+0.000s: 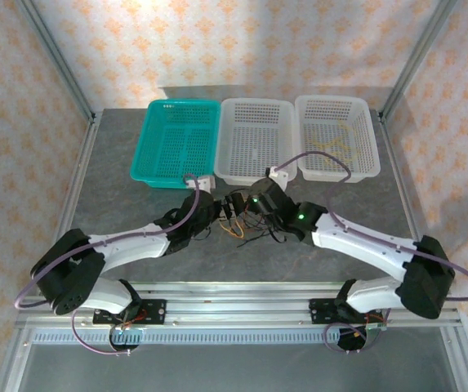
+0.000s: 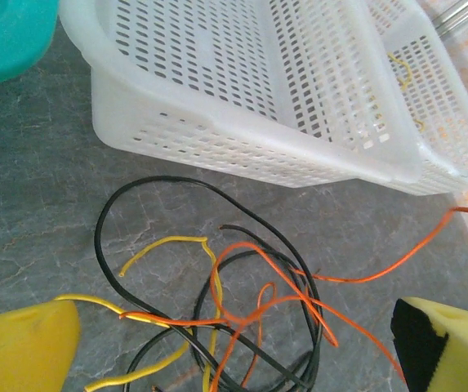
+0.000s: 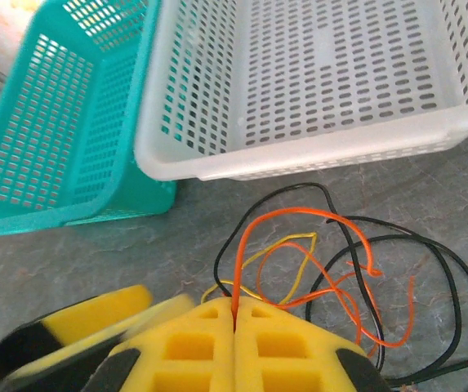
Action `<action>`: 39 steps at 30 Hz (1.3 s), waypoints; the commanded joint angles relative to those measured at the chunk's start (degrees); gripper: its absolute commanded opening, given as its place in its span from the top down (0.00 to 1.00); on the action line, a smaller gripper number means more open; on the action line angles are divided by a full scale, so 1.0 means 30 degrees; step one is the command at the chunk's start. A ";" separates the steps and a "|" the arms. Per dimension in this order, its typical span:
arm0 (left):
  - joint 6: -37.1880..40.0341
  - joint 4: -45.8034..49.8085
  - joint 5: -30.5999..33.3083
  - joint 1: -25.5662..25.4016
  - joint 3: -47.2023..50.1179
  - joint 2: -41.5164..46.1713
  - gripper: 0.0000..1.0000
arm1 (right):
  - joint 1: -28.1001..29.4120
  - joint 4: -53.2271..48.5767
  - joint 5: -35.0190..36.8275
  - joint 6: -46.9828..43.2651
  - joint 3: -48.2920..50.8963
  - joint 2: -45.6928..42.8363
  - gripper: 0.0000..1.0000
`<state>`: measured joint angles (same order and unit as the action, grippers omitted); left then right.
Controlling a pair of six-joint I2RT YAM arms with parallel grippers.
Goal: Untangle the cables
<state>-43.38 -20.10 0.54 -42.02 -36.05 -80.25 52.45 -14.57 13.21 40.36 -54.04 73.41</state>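
Seen from above, two robot arms meet over a grey table (image 1: 119,204), with the tangled cables (image 1: 246,230) lying on it between their tips, just short of a row of three baskets.

The right gripper (image 3: 235,314) is clenched; its yellow pads press flat together with the orange cable (image 3: 299,214) pinched in the seam at their tips. From there the orange cable rises in a loop ahead of the fingers, toward the white basket (image 3: 299,159), then curls down to their right. The yellow cable (image 3: 287,242) forms a smaller loop inside the orange one, just ahead of the tips; whether the pads touch it too cannot be told. The black cable (image 3: 454,278) sweeps in wide arcs ahead and to the right of the fingers. A teal basket (image 3: 54,163) stands ahead and left of the tips, against the white one.

The left gripper (image 2: 235,339) is released, its fingers (image 2: 21,343) spread wide to either side; the tangle lies on the table between them, ungripped. The yellow cable runs up against the left finger's tip; the orange one trails off past the right finger; a black loop lies ahead of both, near the white basket but apart from it.
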 commanded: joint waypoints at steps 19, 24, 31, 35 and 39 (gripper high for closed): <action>0.1236 0.3738 0.1061 -0.0436 -0.3482 -0.5049 0.01 | -0.0171 -0.0197 0.1016 -0.3914 -0.1315 -0.4341 1.00; 0.1361 0.4123 0.1125 -0.0420 -0.3613 -0.5594 0.01 | -0.0193 -0.0159 0.1967 -0.5551 -0.2076 -0.5275 1.00; 0.1451 0.3923 0.0964 -0.0408 -0.3319 -0.5767 0.02 | -0.0222 -0.0927 0.3857 -0.7089 -0.3866 -0.6132 1.00; 0.1363 0.3719 0.0876 -0.0425 -0.3139 -0.5800 0.01 | -0.0306 -0.1120 0.4720 -0.7736 -0.4527 -0.6561 1.00; 0.1363 0.3855 0.0905 -0.0426 -0.3122 -0.5730 0.02 | -0.0448 -0.1273 0.5542 -0.8287 -0.5032 -0.6525 1.00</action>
<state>-40.40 -9.61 2.04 -43.13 -45.74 -96.82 51.68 -16.62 25.56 18.22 -67.33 54.13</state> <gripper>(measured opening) 0.985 0.038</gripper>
